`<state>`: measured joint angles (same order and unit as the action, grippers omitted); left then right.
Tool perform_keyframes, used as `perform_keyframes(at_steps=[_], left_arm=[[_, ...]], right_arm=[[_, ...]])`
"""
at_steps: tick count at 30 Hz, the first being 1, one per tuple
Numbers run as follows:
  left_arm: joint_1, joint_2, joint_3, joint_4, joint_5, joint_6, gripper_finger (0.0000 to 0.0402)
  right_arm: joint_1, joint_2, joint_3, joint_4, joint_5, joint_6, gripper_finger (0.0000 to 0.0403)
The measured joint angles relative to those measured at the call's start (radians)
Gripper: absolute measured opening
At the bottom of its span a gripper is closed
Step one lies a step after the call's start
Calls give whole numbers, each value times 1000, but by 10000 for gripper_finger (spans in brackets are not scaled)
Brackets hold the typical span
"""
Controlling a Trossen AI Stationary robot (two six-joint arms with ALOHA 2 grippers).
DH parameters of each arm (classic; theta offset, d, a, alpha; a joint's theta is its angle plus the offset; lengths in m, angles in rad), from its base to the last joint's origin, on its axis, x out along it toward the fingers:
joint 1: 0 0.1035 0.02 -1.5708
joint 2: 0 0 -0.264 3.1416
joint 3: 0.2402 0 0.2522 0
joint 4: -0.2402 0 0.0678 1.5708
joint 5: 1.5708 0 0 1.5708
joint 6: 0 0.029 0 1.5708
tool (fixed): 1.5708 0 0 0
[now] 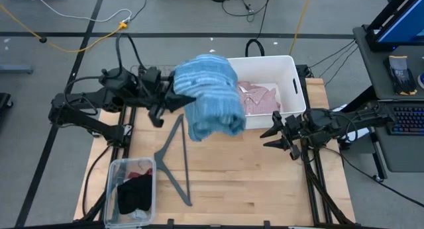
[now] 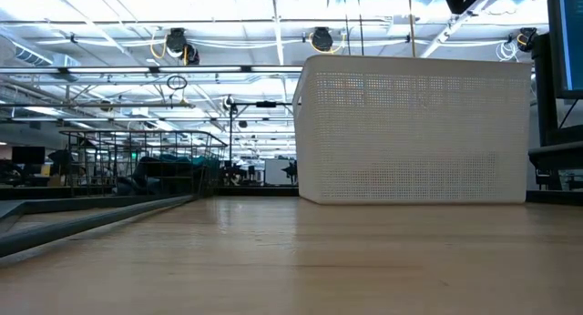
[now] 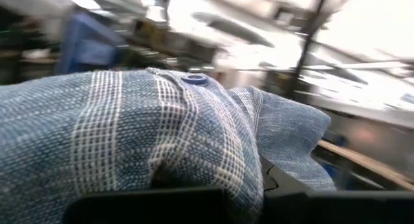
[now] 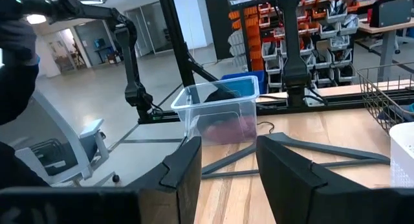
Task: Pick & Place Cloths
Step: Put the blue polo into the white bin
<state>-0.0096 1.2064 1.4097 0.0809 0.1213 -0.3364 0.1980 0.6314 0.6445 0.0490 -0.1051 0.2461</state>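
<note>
My left gripper [image 1: 177,100], pinched on the blue-plaid shirt [image 1: 212,96], holds it bunched, long axis running front to back beside the white tub [image 1: 291,65]; my right gripper [image 1: 277,135] waits, fingers spread.

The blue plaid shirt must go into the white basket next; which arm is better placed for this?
The left. Its gripper is shut on the blue plaid shirt, lifted beside the white basket, where a pink shirt lies. The right gripper waits open and empty over the table.
</note>
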Motion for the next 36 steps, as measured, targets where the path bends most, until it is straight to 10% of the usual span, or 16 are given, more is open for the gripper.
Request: perform_keyframes(at_steps=[8,17,25,36], left_arm=[[-40,52,0,208,355,131,2],[-100,99,0,313,436,201,3],[-117,118,-1,339,401,179,3],[-104,116,0,309,10,27,3]], right_arm=[[0,40,0,0,3,-1,139],[0,87,0,0,58,-4,139],[0,103,0,28,213,-5,139],[0,102,0,179,217,-82,139]])
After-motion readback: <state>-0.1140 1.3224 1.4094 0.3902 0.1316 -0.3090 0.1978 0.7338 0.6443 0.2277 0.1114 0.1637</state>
